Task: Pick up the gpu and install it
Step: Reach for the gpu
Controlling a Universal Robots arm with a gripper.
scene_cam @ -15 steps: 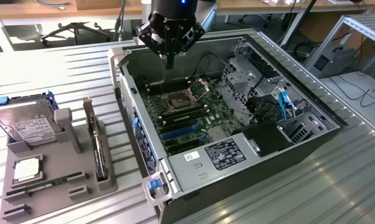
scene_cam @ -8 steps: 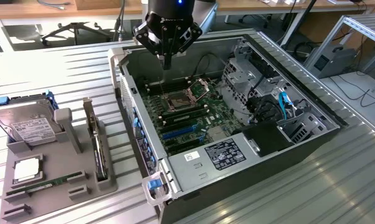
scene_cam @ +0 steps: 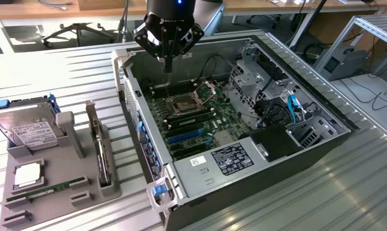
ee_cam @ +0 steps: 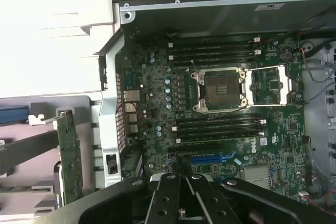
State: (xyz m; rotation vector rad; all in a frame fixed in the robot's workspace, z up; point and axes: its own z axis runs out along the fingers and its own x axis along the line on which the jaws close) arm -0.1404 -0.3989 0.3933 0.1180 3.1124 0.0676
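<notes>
The gpu (scene_cam: 102,153) (ee_cam: 69,153) stands on edge in a slot of the grey tray (scene_cam: 62,166) on the table (scene_cam: 322,207), well apart from the fingers (scene_cam: 168,61) toward the exterior view's left. It is a thin flat card with a silver bracket at one end. The tray also holds a hard drive (scene_cam: 28,129), a processor chip (scene_cam: 28,175) and a memory stick (scene_cam: 45,191). The fingers, pressed together and pinching nothing, hang over the open computer case (scene_cam: 258,197), with its motherboard (scene_cam: 193,122) and open processor socket (scene_cam: 184,103) below them.

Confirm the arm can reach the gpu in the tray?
Probably yes: the gpu stands on edge in the gray tray, top edge uncovered; the gripper hangs over the open case, fingers shut.
</notes>
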